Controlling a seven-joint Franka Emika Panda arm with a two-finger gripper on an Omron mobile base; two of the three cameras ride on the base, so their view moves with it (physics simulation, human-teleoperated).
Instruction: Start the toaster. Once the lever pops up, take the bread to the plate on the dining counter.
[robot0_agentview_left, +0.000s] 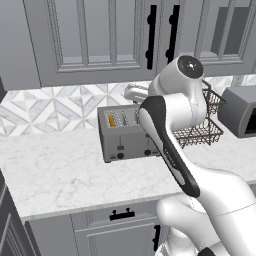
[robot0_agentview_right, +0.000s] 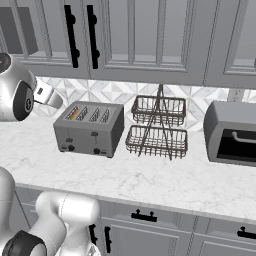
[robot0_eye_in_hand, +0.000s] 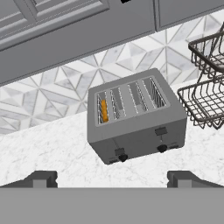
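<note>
The grey four-slot toaster (robot0_eye_in_hand: 135, 120) stands on the marble worktop (robot0_eye_in_hand: 48, 148) against the tiled backsplash. The bread (robot0_eye_in_hand: 104, 110) shows as an orange edge, sunk in the leftmost slot. It also shows in the left base view, bread (robot0_agentview_left: 111, 120), and the right base view, bread (robot0_agentview_right: 73, 113). The lever (robot0_eye_in_hand: 119, 151), the left black tab, sits lower on the front than the right tab (robot0_eye_in_hand: 160, 131). My gripper (robot0_eye_in_hand: 112, 180) is open. It hangs above and in front of the toaster, apart from it, with nothing between its fingertips (robot0_eye_in_hand: 41, 178). The plate and the dining counter are out of view.
A two-tier wire basket rack (robot0_agentview_right: 159, 127) stands just right of the toaster. Further right is a grey box-shaped oven (robot0_agentview_right: 232, 137). Upper cabinets (robot0_agentview_right: 150, 40) hang over the worktop. My own arm (robot0_agentview_left: 170, 150) covers the toaster's right part in the left base view.
</note>
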